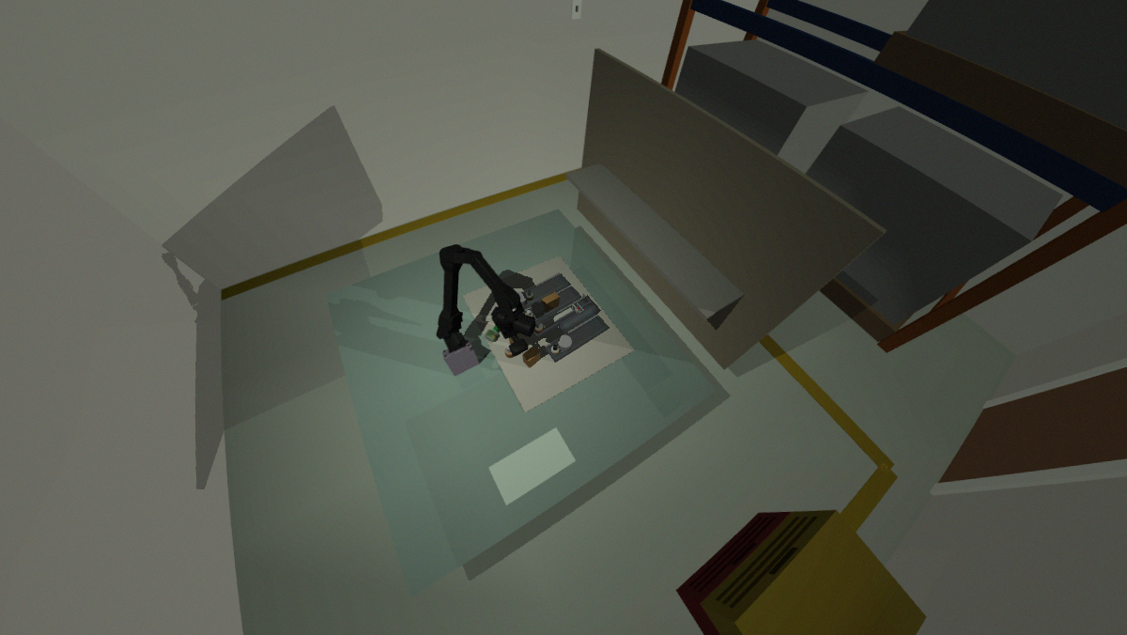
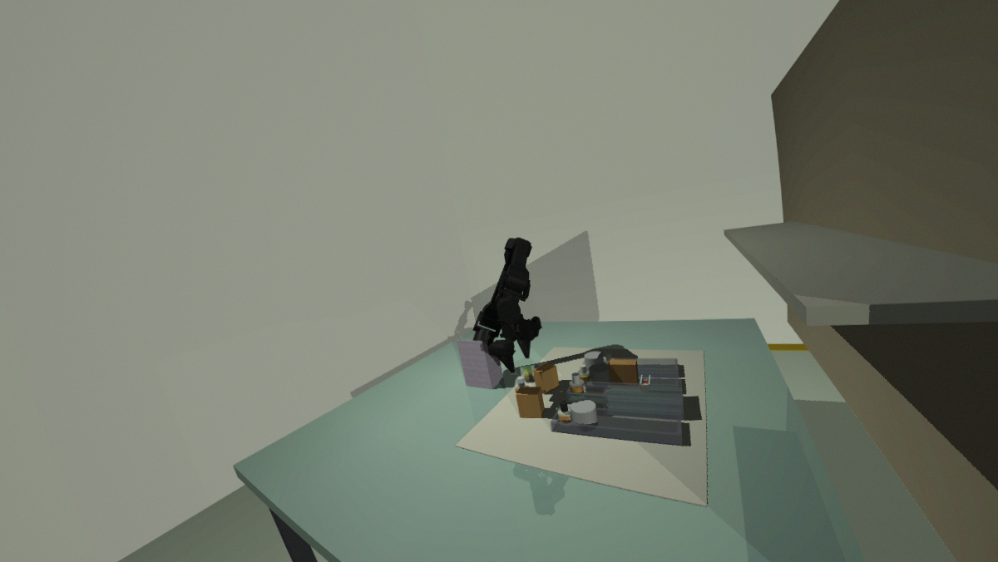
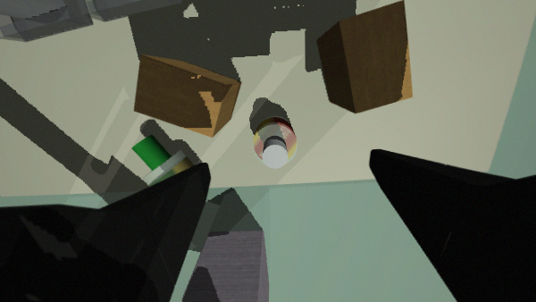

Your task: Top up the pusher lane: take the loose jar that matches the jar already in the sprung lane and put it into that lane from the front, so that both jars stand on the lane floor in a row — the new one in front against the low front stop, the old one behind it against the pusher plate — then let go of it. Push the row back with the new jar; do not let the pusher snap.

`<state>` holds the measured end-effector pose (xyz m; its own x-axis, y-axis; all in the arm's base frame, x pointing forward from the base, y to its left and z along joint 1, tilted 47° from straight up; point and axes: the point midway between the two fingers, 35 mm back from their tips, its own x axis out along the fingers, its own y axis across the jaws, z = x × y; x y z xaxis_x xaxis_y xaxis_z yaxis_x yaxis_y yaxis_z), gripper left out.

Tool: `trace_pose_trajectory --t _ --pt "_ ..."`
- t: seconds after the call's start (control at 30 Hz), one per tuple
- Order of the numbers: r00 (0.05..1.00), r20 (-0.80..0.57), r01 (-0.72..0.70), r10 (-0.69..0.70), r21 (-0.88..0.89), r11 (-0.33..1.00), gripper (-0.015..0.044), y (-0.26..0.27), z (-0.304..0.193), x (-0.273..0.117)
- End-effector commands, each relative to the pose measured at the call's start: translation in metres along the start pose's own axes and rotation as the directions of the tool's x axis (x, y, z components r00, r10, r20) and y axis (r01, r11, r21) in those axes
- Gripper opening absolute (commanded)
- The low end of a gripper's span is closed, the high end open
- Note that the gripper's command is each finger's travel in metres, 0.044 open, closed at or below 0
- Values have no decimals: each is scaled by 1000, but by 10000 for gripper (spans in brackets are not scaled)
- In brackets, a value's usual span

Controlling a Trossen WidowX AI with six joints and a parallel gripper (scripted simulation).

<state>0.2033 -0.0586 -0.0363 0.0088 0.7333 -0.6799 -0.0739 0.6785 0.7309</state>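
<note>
A loose jar with a white cap and a red and yellow body (image 3: 286, 142) (image 2: 520, 383) stands upright on the pale mat (image 2: 628, 467) (image 1: 544, 386). A loose green-capped jar (image 3: 152, 154) (image 1: 492, 334) lies on its side, partly hidden by a finger in the wrist view. My gripper (image 3: 288, 163) (image 2: 520, 363) is open and empty, above the loose jars, pointing down, with the white-capped jar between its fingertips' lines of sight. A pale-capped jar with an orange band (image 2: 576, 383) stands at the front of a middle lane; its pusher is hard to make out.
Two brown blocks (image 3: 179, 96) (image 3: 375, 58) stand beside the white-capped jar, towards the lanes. A purple block (image 3: 237, 264) (image 2: 478, 366) (image 1: 460, 360) stands off the mat by the arm. A black-capped jar (image 2: 564, 414) and a grey cylinder (image 2: 584, 411) occupy the near lane.
</note>
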Motion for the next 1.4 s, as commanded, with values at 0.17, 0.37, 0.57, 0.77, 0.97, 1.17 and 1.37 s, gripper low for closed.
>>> trace_pose_trajectory --t 0.17,0.37,0.57,0.77,0.97,1.17,1.37 --pt "999 -47 18 -18 10 1000 440 9 -12 25" --pt "999 -47 18 -17 10 1000 440 9 -14 41" --pt "999 -47 17 -17 10 1000 440 9 -15 51" --pt "999 -47 17 -16 10 1000 440 9 -15 57" --pt "999 -47 17 -17 10 1000 440 8 -15 66" --pt "999 -46 16 -16 10 1000 440 8 -16 76" --pt "999 -47 15 -15 10 1000 440 9 -17 85"
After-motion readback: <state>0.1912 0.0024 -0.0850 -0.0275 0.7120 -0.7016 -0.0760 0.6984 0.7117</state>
